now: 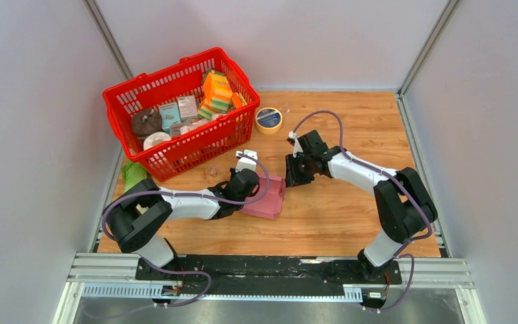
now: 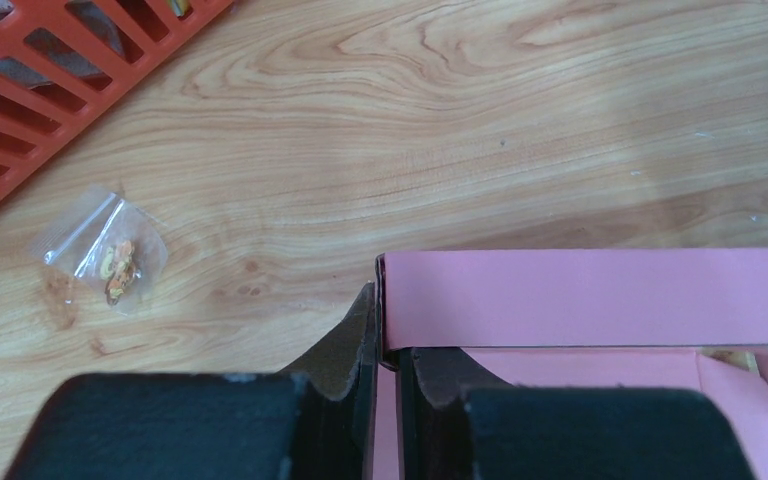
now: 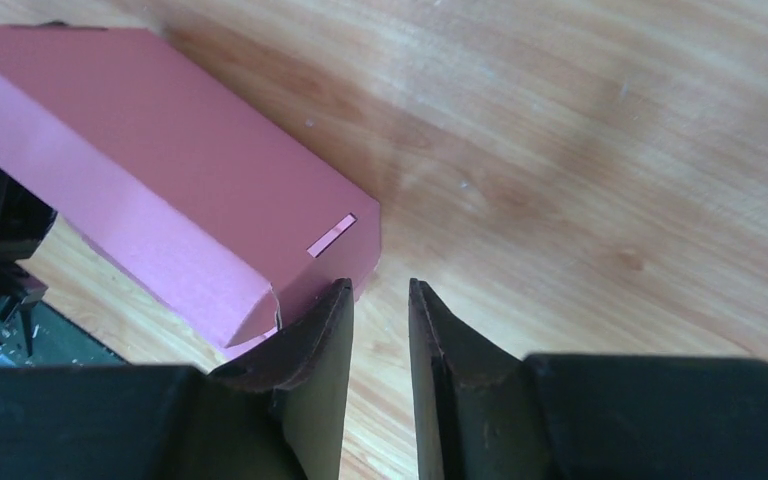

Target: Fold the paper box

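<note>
The pink paper box [image 1: 268, 196] lies on the wooden table between the two arms, partly folded with a side wall raised. My left gripper [image 1: 248, 181] is shut on the box's left end wall; in the left wrist view the thin pink card [image 2: 580, 298] is pinched between my fingers [image 2: 355, 340]. My right gripper [image 1: 294, 174] hovers just off the box's right end. In the right wrist view its jaws stand a little apart and empty [image 3: 380, 300], with the box's slotted end [image 3: 190, 200] beside the left finger.
A red basket [image 1: 179, 145] with striped packs, small cartons and other items stands at the back left. A tape roll [image 1: 268, 119] lies behind the box. A small clear bag [image 2: 108, 255] lies left of the box. A green object [image 1: 132, 174] sits by the basket.
</note>
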Robot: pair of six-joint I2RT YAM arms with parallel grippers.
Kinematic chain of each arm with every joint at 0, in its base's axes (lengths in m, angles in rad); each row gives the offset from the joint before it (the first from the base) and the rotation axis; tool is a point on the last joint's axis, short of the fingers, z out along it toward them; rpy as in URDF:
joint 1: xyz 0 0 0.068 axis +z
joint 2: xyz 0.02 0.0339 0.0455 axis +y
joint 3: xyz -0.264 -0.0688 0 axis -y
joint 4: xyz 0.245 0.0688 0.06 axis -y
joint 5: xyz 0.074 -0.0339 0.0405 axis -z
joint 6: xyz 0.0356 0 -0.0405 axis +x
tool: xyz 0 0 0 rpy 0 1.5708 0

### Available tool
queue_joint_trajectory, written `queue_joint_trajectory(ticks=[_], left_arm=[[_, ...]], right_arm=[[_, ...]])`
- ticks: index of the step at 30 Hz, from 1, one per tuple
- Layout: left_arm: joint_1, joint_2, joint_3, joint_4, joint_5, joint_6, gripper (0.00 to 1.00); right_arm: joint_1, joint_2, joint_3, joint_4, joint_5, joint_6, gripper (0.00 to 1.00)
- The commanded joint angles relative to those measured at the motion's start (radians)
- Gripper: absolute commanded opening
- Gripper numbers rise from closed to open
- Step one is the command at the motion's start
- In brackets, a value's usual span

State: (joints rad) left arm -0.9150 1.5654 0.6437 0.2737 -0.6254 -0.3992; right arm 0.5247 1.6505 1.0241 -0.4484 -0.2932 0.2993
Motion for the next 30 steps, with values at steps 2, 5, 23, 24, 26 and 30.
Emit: queue_joint_trajectory(ticks=[2,5,23,24,26,30], left_arm=[[-0.004,0.012,0.025,0.004,0.013,-0.004,0.0],[-0.004,0.015,0.022,0.002,0.016,-0.009,0.0],[0.001,0.007,0.004,-0.037,0.01,-0.194,0.0],[0.002,-0.002,0.002,-0.044,0.015,-0.207,0.0],[0.005,-0.016,-0.006,-0.057,0.019,-0.24,0.0],[0.019,-0.065,-0.041,-0.033,0.046,-0.282,0.0]], right_arm=[[0.008,-0.064,-0.042,0.062,-0.121,0.064,0.31],[0.008,-0.063,-0.055,0.097,-0.175,0.101,0.31],[0.023,-0.313,-0.329,0.207,-0.053,0.325,0.61],[0.021,-0.337,-0.343,0.223,-0.058,0.339,0.58],[0.011,-0.36,-0.381,0.273,-0.064,0.362,0.57],[-0.037,-0.385,-0.467,0.437,-0.17,0.452,0.58]])
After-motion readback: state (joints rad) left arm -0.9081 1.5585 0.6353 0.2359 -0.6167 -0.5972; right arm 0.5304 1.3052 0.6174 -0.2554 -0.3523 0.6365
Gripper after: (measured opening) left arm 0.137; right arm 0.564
